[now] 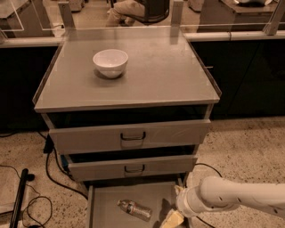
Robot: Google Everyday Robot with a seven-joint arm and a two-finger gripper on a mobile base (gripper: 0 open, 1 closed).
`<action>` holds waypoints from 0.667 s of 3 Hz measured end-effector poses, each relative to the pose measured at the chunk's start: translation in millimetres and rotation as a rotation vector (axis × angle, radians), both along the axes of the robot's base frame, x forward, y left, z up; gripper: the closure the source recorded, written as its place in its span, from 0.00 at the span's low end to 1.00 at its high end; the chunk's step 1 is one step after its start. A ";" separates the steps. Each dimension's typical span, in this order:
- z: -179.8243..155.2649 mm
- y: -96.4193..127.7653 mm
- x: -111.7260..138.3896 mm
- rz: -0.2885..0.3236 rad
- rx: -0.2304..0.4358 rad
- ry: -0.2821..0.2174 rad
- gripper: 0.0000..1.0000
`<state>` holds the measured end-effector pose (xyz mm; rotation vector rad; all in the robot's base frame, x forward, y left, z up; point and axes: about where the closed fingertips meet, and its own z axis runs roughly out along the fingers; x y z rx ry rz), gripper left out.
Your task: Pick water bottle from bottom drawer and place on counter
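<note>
The water bottle [134,209] lies on its side on the floor of the open bottom drawer [103,203], cap toward the left. My gripper [171,219] hangs at the end of the white arm over the drawer's right part, a short way right of the bottle and not touching it. A pale yellowish finger shows at the picture's lower edge, and another further up by the drawer's right wall. The counter [169,71] is the grey cabinet top above, with a white bowl [110,62] on its left half.
Two upper drawers with dark loop handles [132,136] stand slightly open above the bottom one. Black cables [51,173] and a dark pole [18,196] lie on the speckled floor at left. A pale ledge with upright posts [178,13] runs behind the counter.
</note>
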<state>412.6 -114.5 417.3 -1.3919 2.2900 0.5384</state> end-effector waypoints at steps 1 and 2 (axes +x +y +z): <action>-35.4 1.6 0.1 -0.017 0.014 0.011 0.00; -63.9 4.9 -1.1 0.015 0.051 0.009 0.00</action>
